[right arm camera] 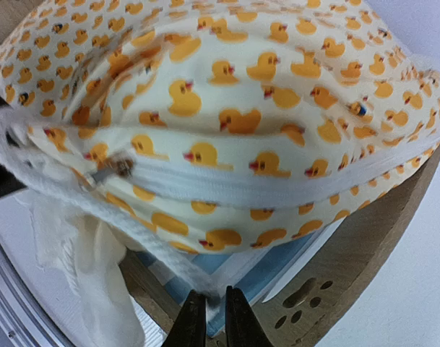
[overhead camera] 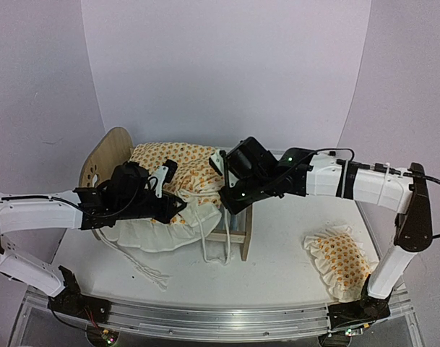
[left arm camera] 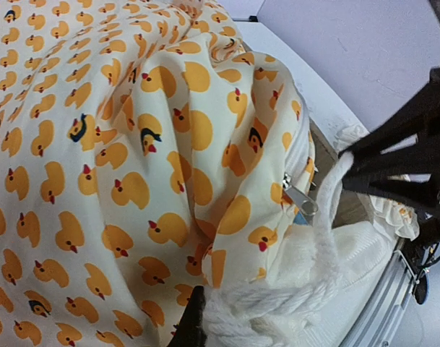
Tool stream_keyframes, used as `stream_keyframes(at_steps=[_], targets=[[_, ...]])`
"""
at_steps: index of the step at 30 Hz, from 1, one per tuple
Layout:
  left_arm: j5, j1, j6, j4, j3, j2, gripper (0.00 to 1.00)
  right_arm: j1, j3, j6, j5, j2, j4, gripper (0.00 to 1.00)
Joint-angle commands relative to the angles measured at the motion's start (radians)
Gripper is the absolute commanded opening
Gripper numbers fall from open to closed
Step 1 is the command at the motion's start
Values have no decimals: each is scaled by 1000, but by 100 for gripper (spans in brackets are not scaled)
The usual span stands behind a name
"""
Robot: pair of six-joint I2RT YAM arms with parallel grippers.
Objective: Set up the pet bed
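The pet bed (overhead camera: 105, 155) stands at centre left, its rounded wooden end board on the left. The duck-print quilt (overhead camera: 169, 159) lies bunched on top of it. My left gripper (overhead camera: 176, 207) is at the quilt's near edge. In the left wrist view it (left arm camera: 234, 325) is shut on the quilt's white cord (left arm camera: 277, 307); only one fingertip (left arm camera: 191, 318) shows. My right gripper (overhead camera: 228, 201) is at the bed's right end. In the right wrist view it (right arm camera: 209, 318) is slightly open, with the white cord (right arm camera: 154, 249) between its fingers, over the striped mattress (right arm camera: 277, 264) and the paw-print end board (right arm camera: 364, 253).
The small ruffled pillow (overhead camera: 338, 262) lies on the table at the right, near the right arm's base. Loose white cords (overhead camera: 214, 249) hang off the bed's front and trail over the table (overhead camera: 277, 282) at lower left. A curved white backdrop surrounds the table.
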Motion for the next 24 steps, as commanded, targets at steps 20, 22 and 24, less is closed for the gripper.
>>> stream_keyframes(at_steps=[20, 22, 24], targets=[[-115, 28, 22, -36, 57, -62, 0, 36, -389, 70, -230, -131, 291, 48], [-111, 29, 22, -35, 58, -67, 0, 38, -395, 65, -221, -114, 307, 36], [-112, 30, 26, -40, 61, -72, 0, 47, -396, 80, -217, -115, 307, 33]])
